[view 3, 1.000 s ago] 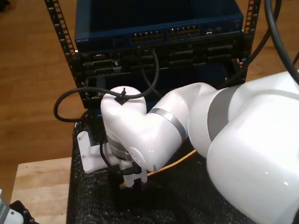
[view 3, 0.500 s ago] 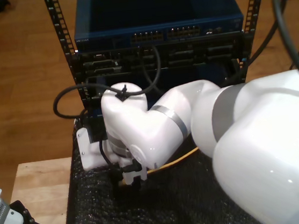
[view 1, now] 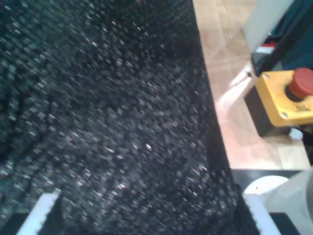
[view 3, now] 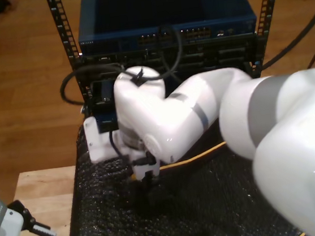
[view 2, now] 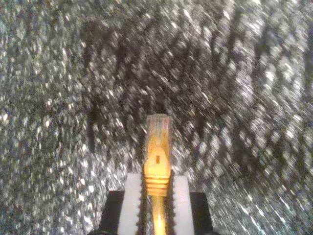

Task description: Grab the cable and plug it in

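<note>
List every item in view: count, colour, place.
cable: one, yellow-orange, lying on the mat, its plug between my second gripper's pads.
mat: one, black, textured, covering the table.
table: one, light wood, bare at the exterior view's left.
rack: one, black frame holding blue equipment with port rows, beyond the mat.
button box: one, yellow with red button, on the wood.
my second gripper: closed on the cable.
my first gripper: pads spread, over the mat.

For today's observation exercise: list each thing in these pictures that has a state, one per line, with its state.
cable: gripped behind its plug, plug unplugged
second gripper: shut on the cable
first gripper: open, holding nothing
red stop button: cannot tell whether pressed
</note>
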Controlling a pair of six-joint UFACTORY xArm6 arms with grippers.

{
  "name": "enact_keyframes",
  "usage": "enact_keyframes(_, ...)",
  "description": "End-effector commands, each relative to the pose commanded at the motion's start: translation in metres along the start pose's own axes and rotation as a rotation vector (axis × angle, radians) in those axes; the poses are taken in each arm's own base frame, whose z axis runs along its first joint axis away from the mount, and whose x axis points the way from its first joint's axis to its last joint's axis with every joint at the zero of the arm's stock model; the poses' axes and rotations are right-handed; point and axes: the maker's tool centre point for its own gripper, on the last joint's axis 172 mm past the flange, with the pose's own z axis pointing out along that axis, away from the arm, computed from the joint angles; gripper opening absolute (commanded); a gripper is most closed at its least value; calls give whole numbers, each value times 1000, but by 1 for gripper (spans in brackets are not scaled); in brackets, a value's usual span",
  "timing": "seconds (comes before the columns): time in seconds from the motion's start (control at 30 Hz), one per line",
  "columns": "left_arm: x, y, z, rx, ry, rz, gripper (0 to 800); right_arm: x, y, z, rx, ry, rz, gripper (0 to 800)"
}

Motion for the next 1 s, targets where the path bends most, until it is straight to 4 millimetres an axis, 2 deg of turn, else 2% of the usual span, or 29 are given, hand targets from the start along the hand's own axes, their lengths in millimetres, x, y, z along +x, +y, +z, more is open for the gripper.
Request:
enact_keyframes(0.2,27,-7,13,-34,38,15,800,-7,-2,-16,68,99,57,4)
enact_keyframes(0.33,42,-15,17,-48,36,17,800,-9,-1,-34,97,184,93,6)
enact_keyframes(0.7,103,-42,39,-48,158,11,800,-51,2,-79,82,243,172,6)
enact_keyframes(0.83,119,-61,40,-5,195,19,800,-62,-3,-99,89,315,200,4)
enact_keyframes(1.0,132,-86,45,51,219,35,800,-71,-12,-114,131,396,225,6)
